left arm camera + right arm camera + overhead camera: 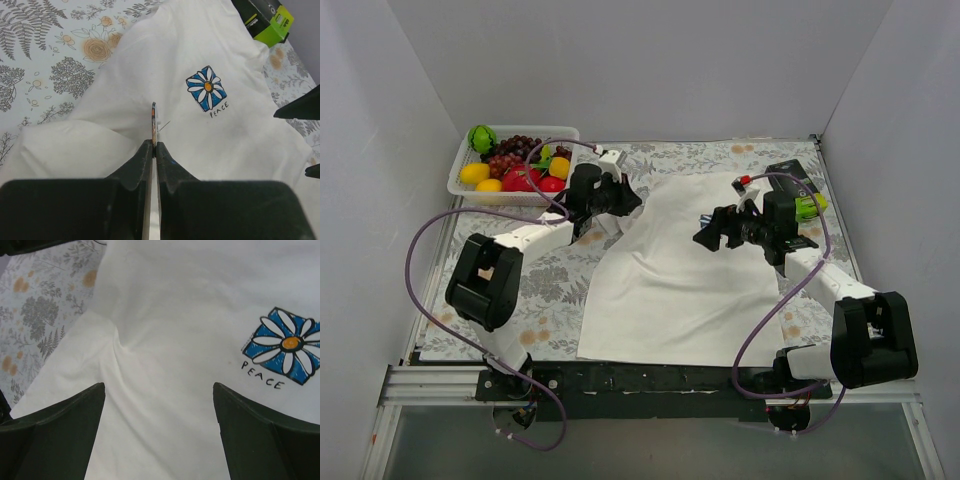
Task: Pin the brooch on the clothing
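Note:
The white T-shirt (680, 260) lies spread on the floral tablecloth; it also shows in the left wrist view (210, 55) and the right wrist view (175, 325). Its blue flower logo (206, 94) is on the chest and shows too in the right wrist view (286, 346). My left gripper (154, 144) is shut on the brooch (154, 122), held edge-on with its thin pin sticking out, just above the shirt left of the logo. In the top view the left gripper (625, 205) is at the shirt's left edge. My right gripper (159, 390) is open and empty over the shirt (713, 236).
A white basket (510, 190) of plastic fruit stands at the back left. A black and green object (807, 198) lies at the shirt's far right, also in the left wrist view (272, 22). The floral tablecloth (555, 290) covers the table.

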Controlling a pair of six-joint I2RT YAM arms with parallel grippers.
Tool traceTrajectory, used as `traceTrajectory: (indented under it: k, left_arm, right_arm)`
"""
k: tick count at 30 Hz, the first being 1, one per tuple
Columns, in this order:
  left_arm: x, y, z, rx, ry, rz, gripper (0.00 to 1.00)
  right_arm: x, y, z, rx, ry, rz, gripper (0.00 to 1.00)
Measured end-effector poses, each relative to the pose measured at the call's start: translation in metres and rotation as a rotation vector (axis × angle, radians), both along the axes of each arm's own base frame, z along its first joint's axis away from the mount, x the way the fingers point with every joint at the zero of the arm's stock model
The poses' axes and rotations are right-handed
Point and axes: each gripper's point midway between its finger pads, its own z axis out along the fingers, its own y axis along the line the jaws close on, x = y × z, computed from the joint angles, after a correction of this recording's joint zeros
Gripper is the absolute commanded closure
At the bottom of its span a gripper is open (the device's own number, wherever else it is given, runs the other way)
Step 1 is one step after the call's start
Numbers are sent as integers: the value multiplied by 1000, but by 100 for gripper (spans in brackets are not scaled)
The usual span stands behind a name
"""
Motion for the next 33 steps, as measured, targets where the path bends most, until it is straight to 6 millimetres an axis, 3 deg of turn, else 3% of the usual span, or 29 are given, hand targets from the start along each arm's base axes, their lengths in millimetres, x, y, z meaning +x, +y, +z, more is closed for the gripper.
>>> traceTrajectory:
  k: [6,17,27,33]
  left_arm:
    - [-14,9,10,-75,-10,-82,100]
    - [-54,-4,15,-131,-48,-351,100]
    - [-73,-2,25,-148,-75,-438,100]
    - [-81,2,34,-140,-101,-439,100]
  right_arm:
    - [5,18,34,82,-151,119,7]
    - [19,50,84,160,-371,359,7]
    - [14,86,87,202,-385,526,6]
    - [10,96,97,203,-407,569,5]
